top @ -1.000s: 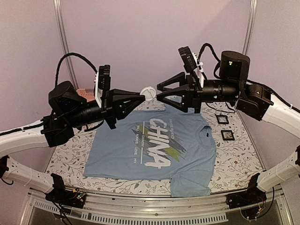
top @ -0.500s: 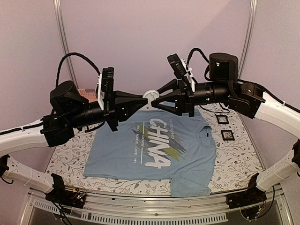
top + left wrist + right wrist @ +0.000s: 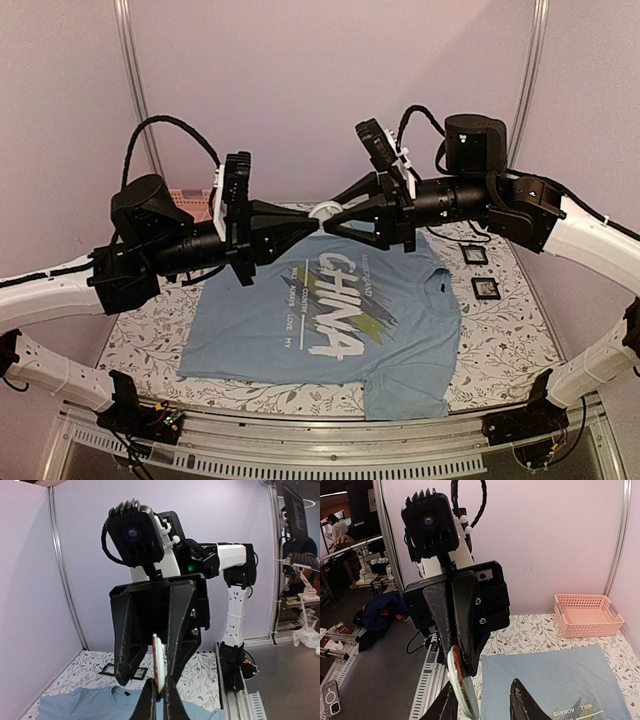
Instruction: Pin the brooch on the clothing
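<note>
Task status: early, nothing pinned. The small round brooch [image 3: 158,667], pale-faced with a dark rim and seen edge-on, was up in the air above the 12 o'clock end of the shirt, not touching any fabric.

- The left gripper [image 3: 158,700] was closed tight on the brooch's lower edge, holding it upright.
- The right gripper [image 3: 328,222] faced it tip to tip, jaws partly open. They straddled the brooch, with a gap visible on at least one side in the right wrist view. I judged it had no grip of its own (contact on the near finger could not be ruled out).
- The light blue short-sleeved T-shirt [image 3: 300,340] lay flat and print-up on the floral tablecloth [image 3: 510,350], collar toward 3 o'clock. No pin showed on it.

Done: brooch lifted and presented between the arms. Left, as I judged it: complete the hand-over or open the clasp, carry the brooch down, and fix it through the cloth.

Writing: big white "CHINA" across grey and yellow-green brush strokes. The right wrist view gave "WILL ALWAYS" in small capitals. The top view suggested "LOVE MY" and "COUNTRY", faintly. No brand or label was legible on the arms.

Also present: two small black square frames [image 3: 487,289] at 3 o'clock, and a pink slatted plastic basket [image 3: 587,612] at 10 o'clock.
</note>
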Available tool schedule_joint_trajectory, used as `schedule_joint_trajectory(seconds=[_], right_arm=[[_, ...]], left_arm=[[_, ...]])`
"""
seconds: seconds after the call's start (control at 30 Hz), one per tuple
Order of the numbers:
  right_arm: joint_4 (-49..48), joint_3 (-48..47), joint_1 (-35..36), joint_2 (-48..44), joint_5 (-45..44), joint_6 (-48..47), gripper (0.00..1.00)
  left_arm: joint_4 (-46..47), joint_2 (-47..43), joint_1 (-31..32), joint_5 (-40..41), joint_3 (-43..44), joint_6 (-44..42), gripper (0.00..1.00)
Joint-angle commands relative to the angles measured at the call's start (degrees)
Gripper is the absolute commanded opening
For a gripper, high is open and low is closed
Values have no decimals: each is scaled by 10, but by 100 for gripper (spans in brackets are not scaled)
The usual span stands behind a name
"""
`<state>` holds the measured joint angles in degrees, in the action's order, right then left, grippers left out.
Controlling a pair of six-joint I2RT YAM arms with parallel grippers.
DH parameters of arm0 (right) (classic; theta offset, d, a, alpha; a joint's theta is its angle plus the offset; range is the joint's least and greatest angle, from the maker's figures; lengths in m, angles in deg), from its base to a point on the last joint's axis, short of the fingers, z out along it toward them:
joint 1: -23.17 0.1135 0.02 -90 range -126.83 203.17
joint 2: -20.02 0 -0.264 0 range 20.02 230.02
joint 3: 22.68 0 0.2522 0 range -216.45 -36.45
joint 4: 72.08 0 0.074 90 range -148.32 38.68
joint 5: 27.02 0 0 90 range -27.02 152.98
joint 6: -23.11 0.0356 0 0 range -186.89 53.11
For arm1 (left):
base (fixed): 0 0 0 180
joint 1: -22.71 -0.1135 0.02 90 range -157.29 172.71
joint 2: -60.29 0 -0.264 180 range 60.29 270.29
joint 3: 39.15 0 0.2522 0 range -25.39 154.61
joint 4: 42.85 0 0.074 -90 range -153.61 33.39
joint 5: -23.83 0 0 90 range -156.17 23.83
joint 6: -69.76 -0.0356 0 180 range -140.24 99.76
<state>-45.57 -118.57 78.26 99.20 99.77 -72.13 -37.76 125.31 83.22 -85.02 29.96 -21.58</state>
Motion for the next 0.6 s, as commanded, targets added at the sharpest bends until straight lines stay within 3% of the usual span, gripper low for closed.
schedule_joint_trajectory(seconds=[0.0, 0.43, 0.57], right_arm=[[13, -11, -2, -13, 7, -4, 38], [34, -8, -4, -27, 10, -17, 46], [33, -10, -3, -25, 7, -15, 40]], left_arm=[[-10, -2, 8, 1, 14, -16, 0], [-8, -8, 11, 3, 7, -22, 0], [-8, -8, 11, 0, 7, -23, 0]])
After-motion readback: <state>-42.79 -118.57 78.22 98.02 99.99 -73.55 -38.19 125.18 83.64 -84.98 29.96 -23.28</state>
